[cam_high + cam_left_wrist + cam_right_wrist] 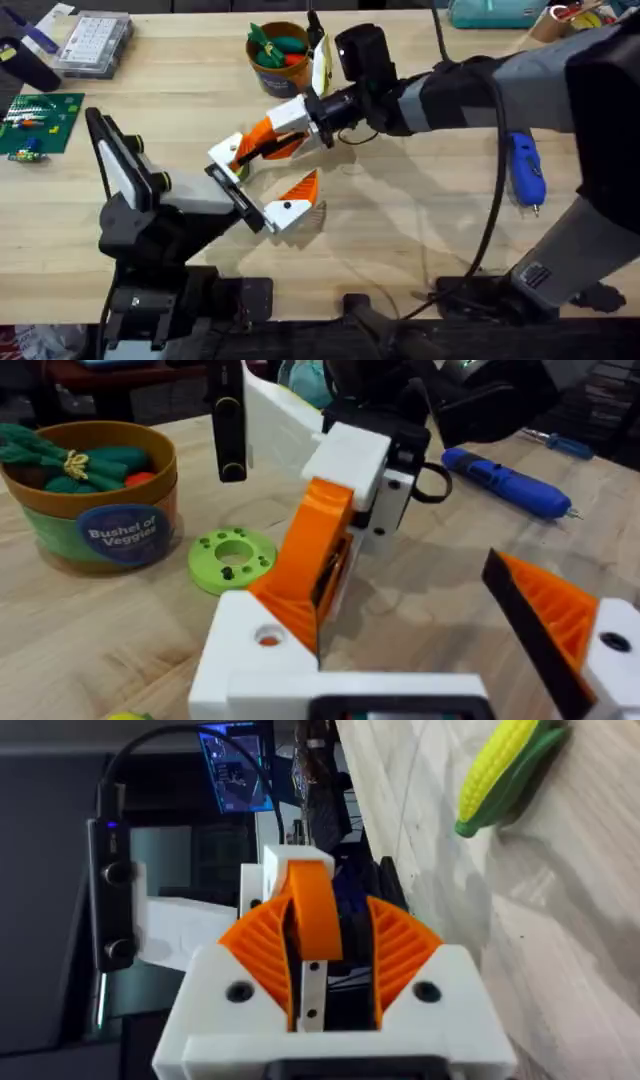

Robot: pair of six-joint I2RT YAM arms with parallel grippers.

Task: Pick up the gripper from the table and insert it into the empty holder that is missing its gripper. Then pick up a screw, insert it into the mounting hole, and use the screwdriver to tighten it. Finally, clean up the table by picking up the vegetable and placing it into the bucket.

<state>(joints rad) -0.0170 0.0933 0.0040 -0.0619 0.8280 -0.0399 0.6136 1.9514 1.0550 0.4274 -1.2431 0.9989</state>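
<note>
I am opening my right gripper (262, 140) at the gripper (312, 915) at centre frame, its long axis pointing lower left toward the holder (232, 188). My left gripper is open.

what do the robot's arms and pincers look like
Both arms are black and grey. The right arm has a dark grey sleeve-like cover and a black cable hanging along it. The right pincer and the left pincer each have a white block body with orange ribbed fingers and small dark screw holes.
</note>
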